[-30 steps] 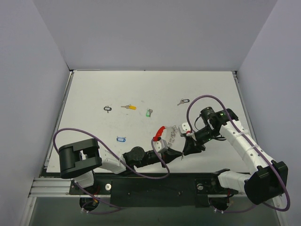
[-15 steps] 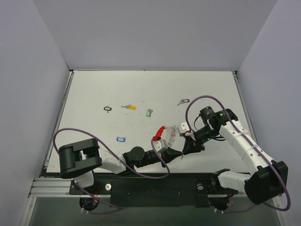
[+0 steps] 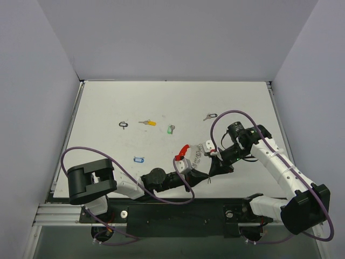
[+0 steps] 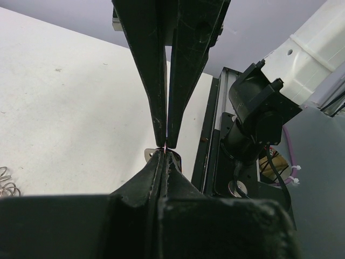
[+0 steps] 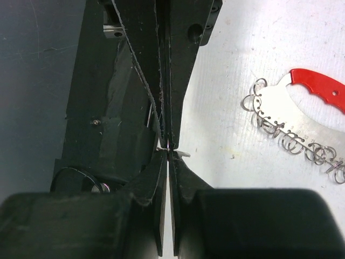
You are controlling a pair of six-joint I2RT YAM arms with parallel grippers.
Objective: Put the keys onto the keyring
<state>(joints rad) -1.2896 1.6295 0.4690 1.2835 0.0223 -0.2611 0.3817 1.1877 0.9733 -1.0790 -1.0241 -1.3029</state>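
My two grippers meet tip to tip near the table's front edge. The left gripper [image 3: 206,176] [image 4: 165,152] is shut, and a small silver key [image 4: 147,155] [image 5: 182,155] sticks out sideways at its tips. The right gripper [image 3: 213,171] [image 5: 168,152] is shut on the same key from the opposite side. The keyring [image 3: 185,149] [image 5: 318,88], a red band on a silver plate with a chain of small loops, lies flat just beyond the grippers, apart from them. More keys lie farther back: black-tagged [image 3: 123,124], yellow-tagged [image 3: 147,123], green-tagged [image 3: 170,129], blue-tagged [image 3: 139,159].
Another small key [image 3: 208,116] lies at the back right. The black mounting rail [image 3: 178,213] runs along the near edge under both arms. A purple cable [image 3: 237,113] loops above the right arm. Grey walls [image 3: 32,108] enclose the white table [image 3: 108,102].
The right gripper has closed its jaws at the left gripper's tips and edged slightly left. The left arm and the keyring have stayed where they were.
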